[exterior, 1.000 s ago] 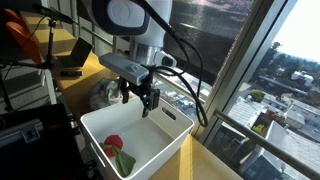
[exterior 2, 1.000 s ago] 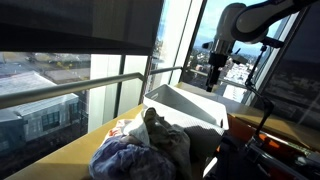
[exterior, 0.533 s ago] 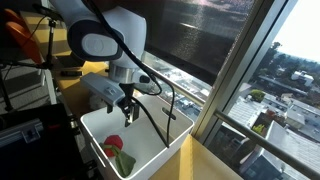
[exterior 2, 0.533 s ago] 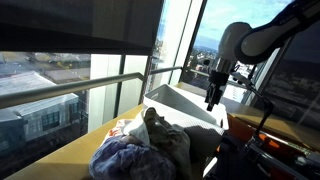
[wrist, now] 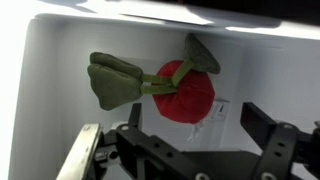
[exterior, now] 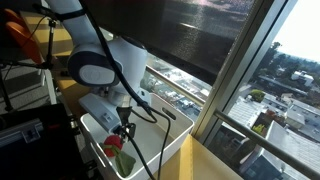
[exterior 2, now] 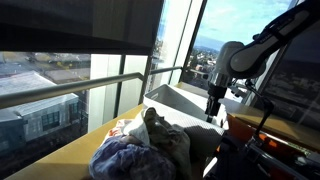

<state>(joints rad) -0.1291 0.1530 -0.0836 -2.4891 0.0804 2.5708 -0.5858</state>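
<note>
Plush toy (wrist: 186, 93): round red body, floppy green leaves, probably fabric | bin (wrist: 40, 95): smooth white | tool (wrist: 180, 150): spread above

The arm (exterior 2: 243, 55) hangs down into the white bin (exterior 2: 180, 100) behind heaped clothes (exterior 2: 140, 150).

Wrist view crops the gripper (wrist: 180, 150) at the bottom edge. In an exterior view the bin (exterior 2: 190, 103) wall totally hides the toy (wrist: 185, 92), jaws too tiny to read.
</note>
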